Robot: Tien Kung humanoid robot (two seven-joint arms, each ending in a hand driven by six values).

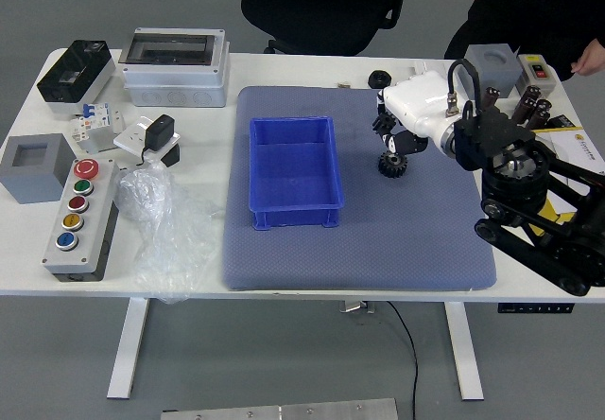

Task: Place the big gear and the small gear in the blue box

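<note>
I judged the dark gear (392, 166) on the mat (378, 240), right of the blue box (297, 218), stiff and light, best pinched across its toothed rim, but couldn't tell whether my right hand (404, 131) near it gripped anything.

I see the mat (359, 250) mid-table (255, 70). On it: box (298, 218) at left, gear (392, 166) right of box. Round part (379, 78) sits at the mat's far edge, behind the gear. Left of mat, from my side: bag (168, 236) nearest the mat, button panel (80, 217) left of bag, block (36, 169) behind-left of panel. Switch (159, 132) behind bag, module (96, 129) left of switch. Far left corner: tray (74, 70), long case (176, 68) to its right. Chair (321, 8) beyond the far edge.
</note>
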